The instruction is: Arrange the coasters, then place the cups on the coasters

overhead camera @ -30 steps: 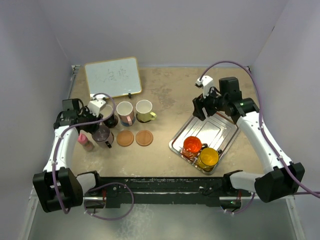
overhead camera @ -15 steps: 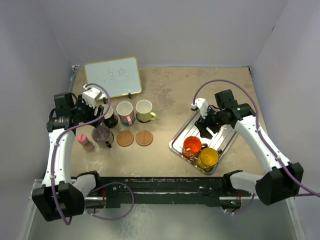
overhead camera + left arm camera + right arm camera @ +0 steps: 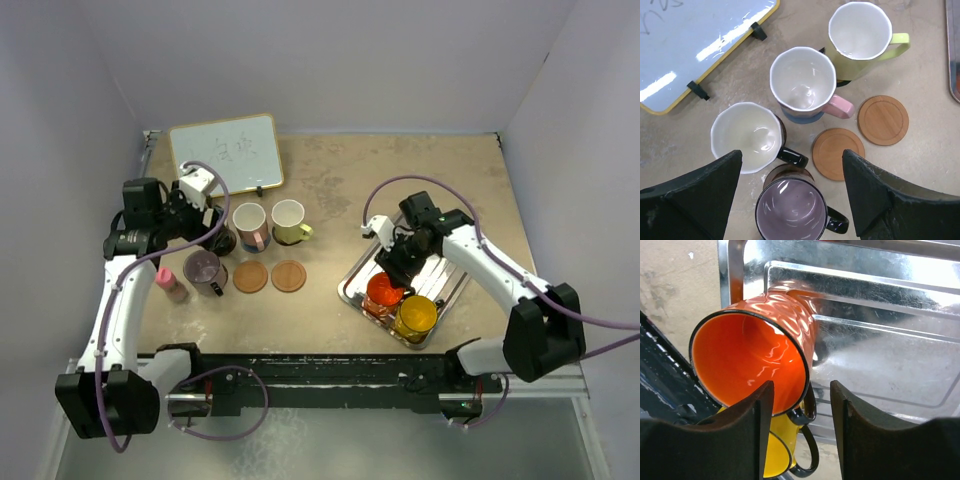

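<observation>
Four cups stand at the left: black (image 3: pixel 745 136), pink (image 3: pixel 802 80), yellow-green (image 3: pixel 859 31) and smoky purple (image 3: pixel 789 212). A dark brown coaster (image 3: pixel 785 172) shows under the purple cup, and a blue-grey coaster (image 3: pixel 802 119) under the pink one. Two tan coasters (image 3: pixel 838 152) (image 3: pixel 883 120) lie bare. My left gripper (image 3: pixel 212 232) hovers open above the black cup. The red-orange cup (image 3: pixel 750 360) and the yellow cup (image 3: pixel 772 460) are on the metal tray (image 3: pixel 890 340). My right gripper (image 3: pixel 802 435) is open, its fingers either side of the red-orange cup's rim.
A whiteboard (image 3: pixel 225 152) lies at the back left. A small pink bottle (image 3: pixel 170 283) stands left of the purple cup. The tray (image 3: pixel 440 262) sits at the right, with both cups at its near end. Grey walls enclose the table.
My left gripper has opened and drawn back up from the purple cup. My right arm has come from the tray's far end down to the red-orange cup, and its jaws have narrowed.
</observation>
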### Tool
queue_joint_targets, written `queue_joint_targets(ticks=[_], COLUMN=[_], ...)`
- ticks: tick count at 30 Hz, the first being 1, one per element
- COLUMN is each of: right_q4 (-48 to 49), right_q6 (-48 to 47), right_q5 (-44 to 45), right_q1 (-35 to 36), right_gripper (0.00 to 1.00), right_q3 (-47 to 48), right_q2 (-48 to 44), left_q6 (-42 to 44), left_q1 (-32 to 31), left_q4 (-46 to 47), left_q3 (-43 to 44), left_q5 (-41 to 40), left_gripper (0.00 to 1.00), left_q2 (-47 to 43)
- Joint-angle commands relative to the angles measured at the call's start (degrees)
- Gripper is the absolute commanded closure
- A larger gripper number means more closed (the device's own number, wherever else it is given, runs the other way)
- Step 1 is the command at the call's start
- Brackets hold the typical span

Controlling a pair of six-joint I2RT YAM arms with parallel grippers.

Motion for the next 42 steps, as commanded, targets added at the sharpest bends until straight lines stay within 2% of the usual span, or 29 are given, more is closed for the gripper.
queue_joint_targets(ticks=[1, 9, 15, 20, 25, 34, 42], right_q4=[2.88, 2.05, 0.18, 1.16, 11.05, 24.57, 31.59], right_q6=[3.77, 4.83, 7.37, 12.4, 21.71, 35.34, 42.4], right_q5=[4.46, 4.62, 3.68, 3.99, 7.9, 21.45, 41.8], right_q1=[1.21, 1.32, 1.35, 1.27, 1.34, 3.39, 8.09], right_gripper=[0.53, 0.73, 1.0, 1.0, 1.0, 1.0, 1.0], right_q3=[0.35, 0.53, 5.13, 12.41, 18.85, 25.94, 24.91], right_q2=[2.2, 4.58, 4.07, 1.49, -1.41, -1.16, -1.2], left_q6=[-1.65, -2.98, -7.61, -11.95, -16.25, -17.35, -19.26], left_q1=[-4.25, -5.67, -6.48, -7.38, -10.43, -26.32, -39.32], left_q4=[5.51, 8.37, 11.46, 13.15, 13.29, 12.36, 13.9], left_q3=[-0.55, 0.67, 2.73, 6.41, 13.21, 28.0, 36.08], left_q5=[-2.76, -1.6, -0.73, -0.88, -3.01, -19.3, -23.91], left_gripper=[0.22, 0.21, 0.21, 0.21, 0.21, 0.21, 0.21], left_q2=[-1.2, -0.54, 1.03, 2.95, 6.55, 16.06, 24.37])
